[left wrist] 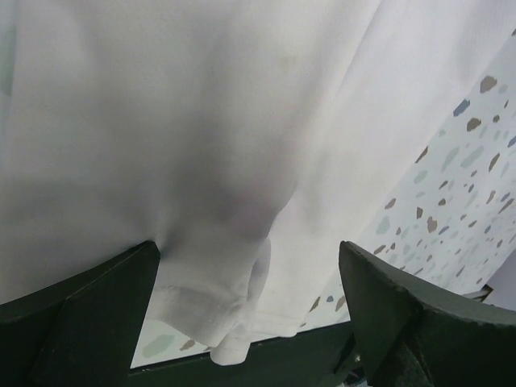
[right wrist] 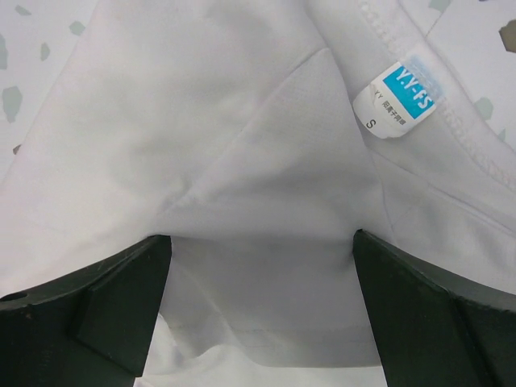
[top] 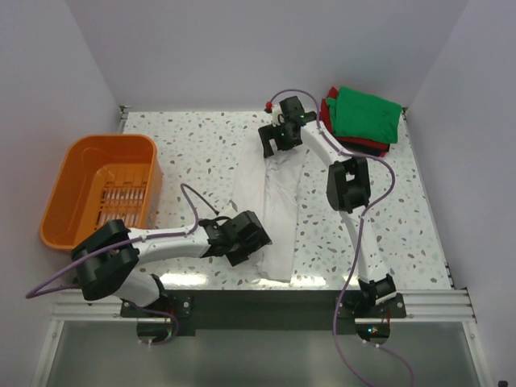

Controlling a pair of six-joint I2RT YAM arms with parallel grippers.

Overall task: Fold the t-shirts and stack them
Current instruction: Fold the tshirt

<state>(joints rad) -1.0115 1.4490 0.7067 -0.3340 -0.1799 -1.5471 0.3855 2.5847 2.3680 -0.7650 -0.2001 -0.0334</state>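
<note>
Your off-white t-shirt [top: 278, 201] lies in a long strip mid-tabletop [top: 193, 145]. Left fingers [left wrist: 81, 314] are spread wide over its near hem, right fingers [right wrist: 427, 306] spread wide beside the blue label [right wrist: 401, 101]. A green t-shirt [top: 367, 113] sits far right.

A plain off-white cloth t-shirt [right wrist: 242, 161] lies rumpled on the speckled desk [right wrist: 32, 32], its small light-blue neck label [right wrist: 401, 101] face up and marked S. The right hand [right wrist: 260, 266] hangs spread wide over a fold, its dark fingers [right wrist: 105, 314] perhaps touching the cloth.

Basket [top: 81, 157] left, spread t-shirt [top: 278, 201] centre, stacked t-shirts [top: 367, 117] far right.
</note>
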